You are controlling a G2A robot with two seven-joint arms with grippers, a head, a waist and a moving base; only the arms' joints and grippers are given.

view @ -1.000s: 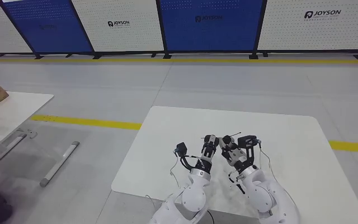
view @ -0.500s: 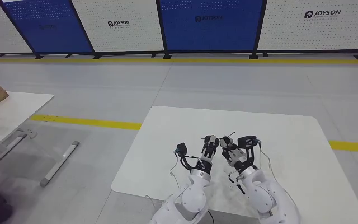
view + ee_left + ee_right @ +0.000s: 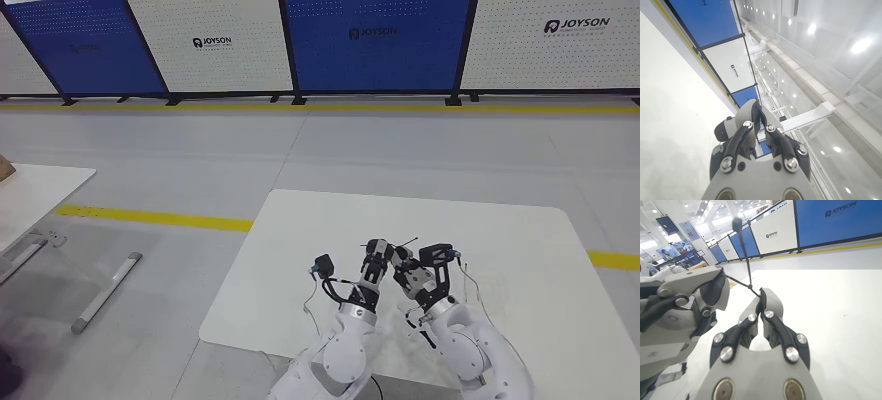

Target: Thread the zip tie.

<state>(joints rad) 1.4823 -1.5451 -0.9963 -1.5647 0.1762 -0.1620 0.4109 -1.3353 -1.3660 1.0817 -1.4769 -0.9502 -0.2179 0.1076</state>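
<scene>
Since the earlier frame, the right pincer (image 3: 403,263) has been drawn slightly closer to the left pincer (image 3: 376,250), above the near middle of the white worktop (image 3: 520,260).

In the top view, the two pincers are seen just beside each other. The black zip tie (image 3: 410,241) is held between them, and one thin end is pointed up toward the far right.

In the left wrist view, the left pincer (image 3: 758,110) is seen clenched, its dark pads (image 3: 755,115) pressed together.

In the right wrist view, the right pincer (image 3: 760,294) is clenched on one end of the zip tie (image 3: 742,283), and the left pincer (image 3: 723,276) is clamped on the other end. The strand is stretched between them above the worktop (image 3: 829,304). From a small node on that strand a further length is seen rising to a thicker, blurred tip. Whether the tie is already threaded cannot be told.
</scene>
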